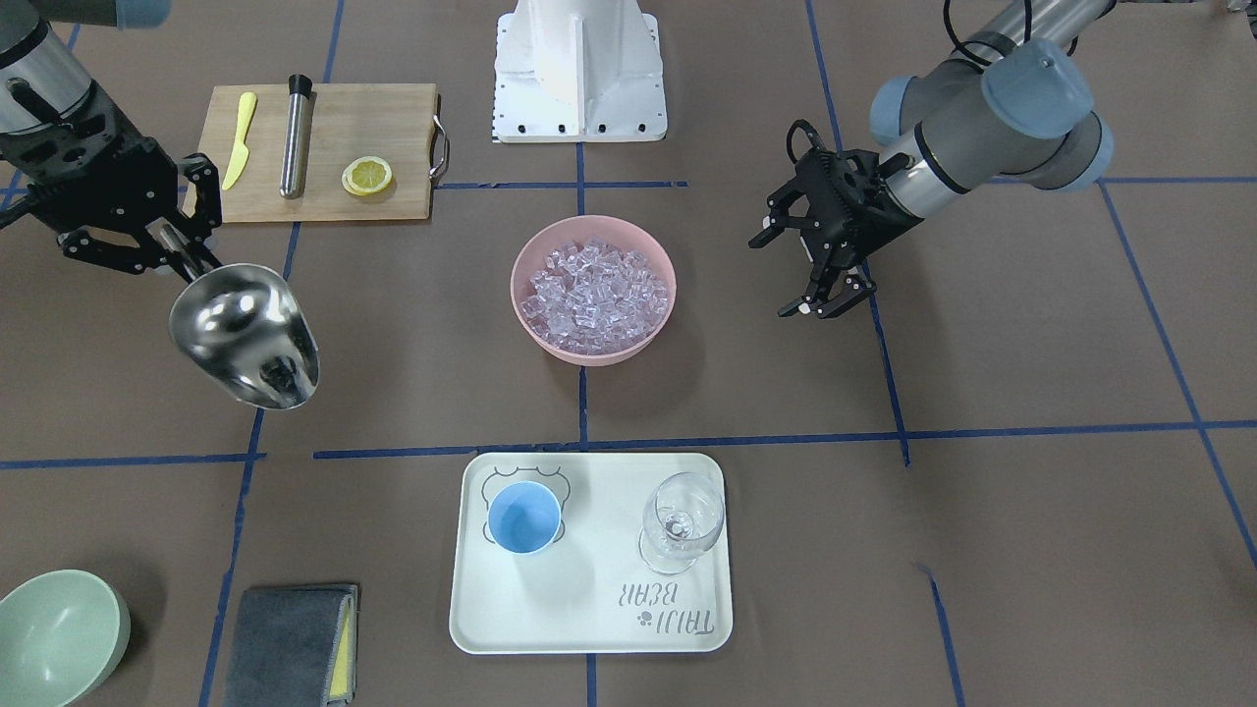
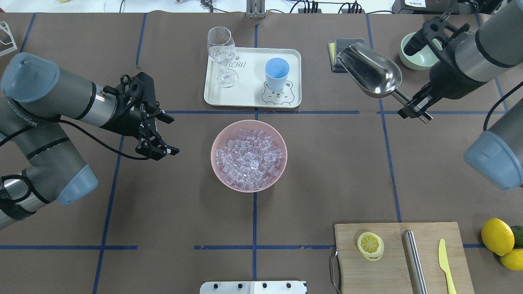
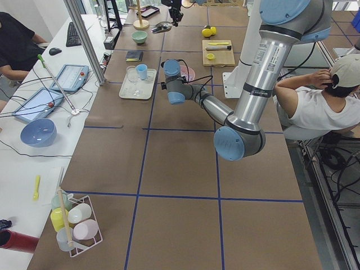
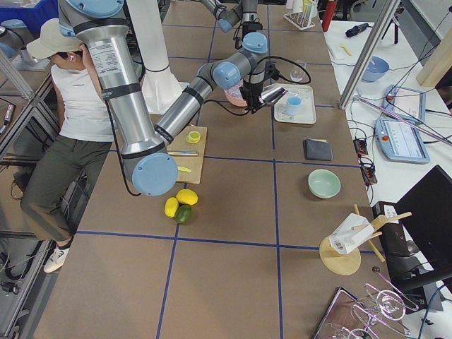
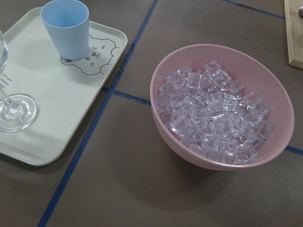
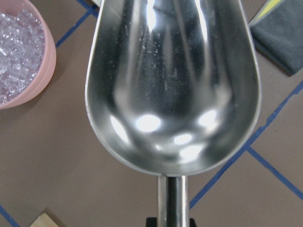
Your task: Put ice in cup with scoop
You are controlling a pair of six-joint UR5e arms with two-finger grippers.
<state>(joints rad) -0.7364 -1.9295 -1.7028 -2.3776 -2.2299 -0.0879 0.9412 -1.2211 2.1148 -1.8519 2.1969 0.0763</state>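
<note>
Now: empty scoop held aloft by right fingers | left fingers spread wide | next: scoop to be dipped into ice

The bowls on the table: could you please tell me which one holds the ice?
The pink bowl in the middle holds the ice; the pale green bowl off to the side looks empty.

Brown table bears pink bowl, white tray, cutting board, green bowl, cloth.
</note>
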